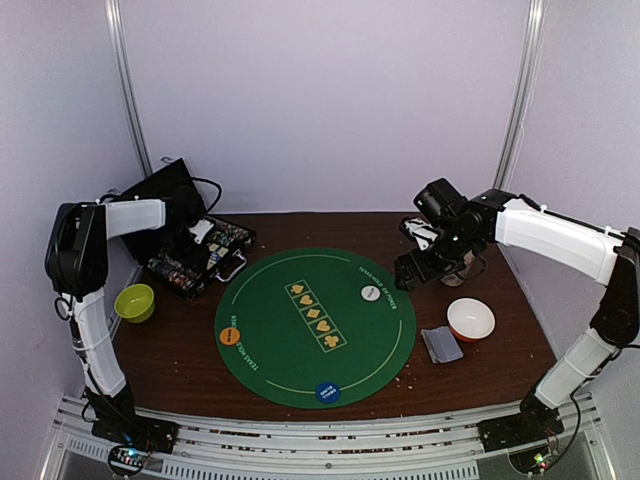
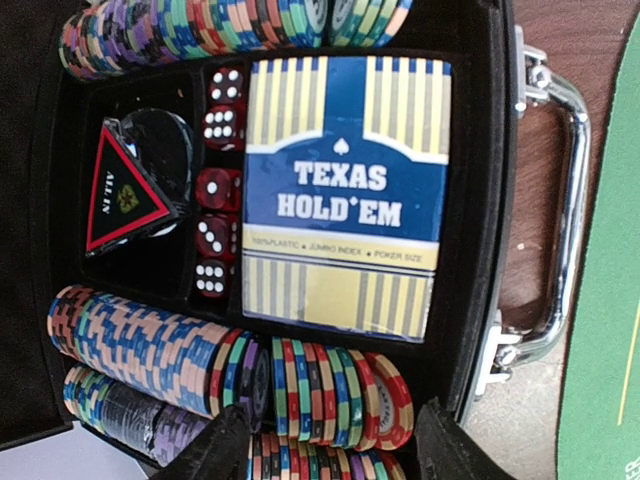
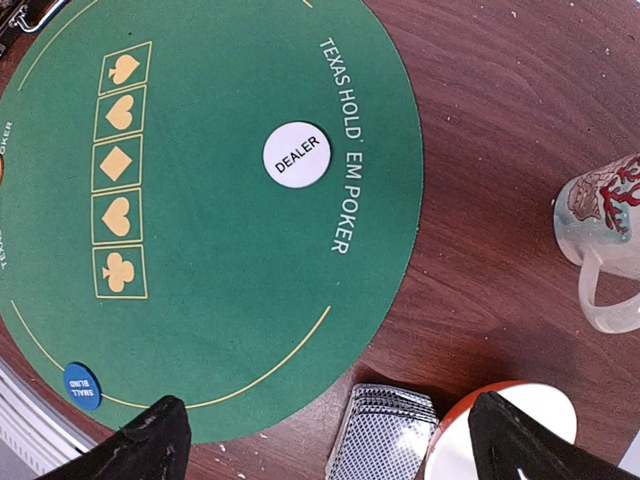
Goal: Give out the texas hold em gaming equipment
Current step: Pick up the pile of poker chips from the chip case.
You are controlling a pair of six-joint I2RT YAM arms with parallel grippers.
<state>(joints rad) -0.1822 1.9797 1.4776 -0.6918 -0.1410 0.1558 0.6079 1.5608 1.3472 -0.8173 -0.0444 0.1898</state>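
Left wrist view: left pincer [image 2: 332, 415] is released, jaws parted over a chip stack [image 2: 330, 370] in the open case [image 2: 482, 150]; can't tell if it's touching. Card box [image 2: 345, 190] and dice [image 2: 215, 190] sit in their slots. Mat [image 1: 300, 365] carries the orange disc [image 1: 229, 335], blue disc [image 1: 327, 392] and dealer disc [image 1: 371, 293]. Grey cards [image 1: 441, 344] lie on the desk [image 1: 170, 350] beside the bowl [image 1: 470, 319]. Right pincer [image 3: 328, 400] is released, empty. Step is probably chip pickup. Next: clench squarely on 1 stack, lift clear.

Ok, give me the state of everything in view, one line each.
Case: lid open.
Chips: racked in case.
Card box: lying in case.
Dealer disc: flat on mat.
Small blind disc: flat on mat.
Bowl: upright, empty.
Grey cards: stacked beside bowl.
Left gripper: open.
Right gripper: open.
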